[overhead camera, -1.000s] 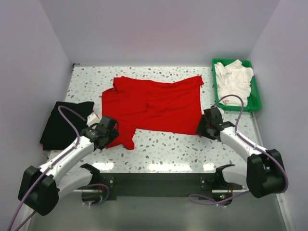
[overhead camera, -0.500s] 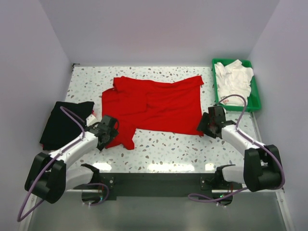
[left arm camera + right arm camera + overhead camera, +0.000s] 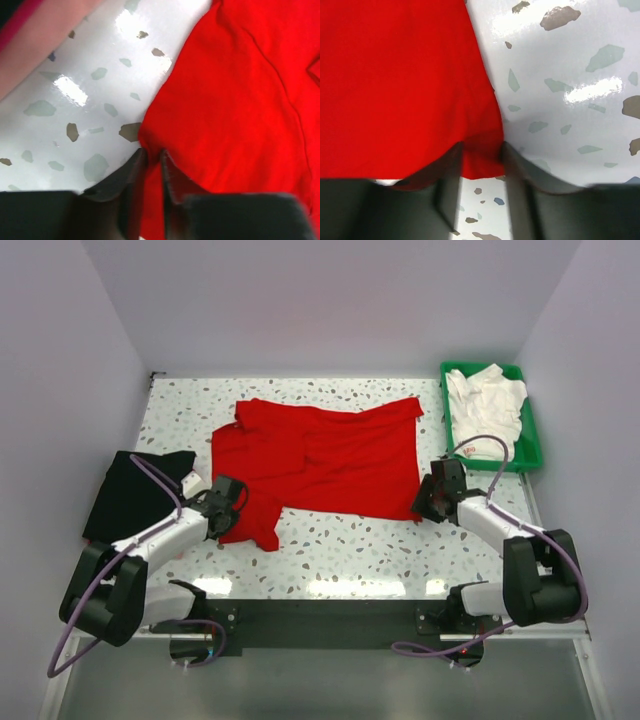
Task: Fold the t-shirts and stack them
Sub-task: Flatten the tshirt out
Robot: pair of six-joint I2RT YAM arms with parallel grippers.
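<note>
A bright red t-shirt [image 3: 320,455] lies spread across the middle of the speckled table. My left gripper [image 3: 232,508] is low at its near-left sleeve edge. In the left wrist view its jaws [image 3: 152,152] are pinched on a fold of the red cloth [image 3: 240,90]. My right gripper [image 3: 428,502] sits at the shirt's near-right corner. There its fingers [image 3: 481,145] stand apart, straddling the red corner [image 3: 395,75] without pinching it. A black t-shirt [image 3: 125,495] lies folded at the left edge. White t-shirts [image 3: 485,405] are heaped at the far right.
A green plastic tray [image 3: 530,440] at the far right corner holds the white heap. Pale walls enclose the table on three sides. Bare speckled tabletop [image 3: 340,545] runs along the near edge between the two arms.
Both arms edged in onto the red shirt's near edge. The left jaws went from wide to pinched on the cloth. The right jaws narrowed around the corner.
</note>
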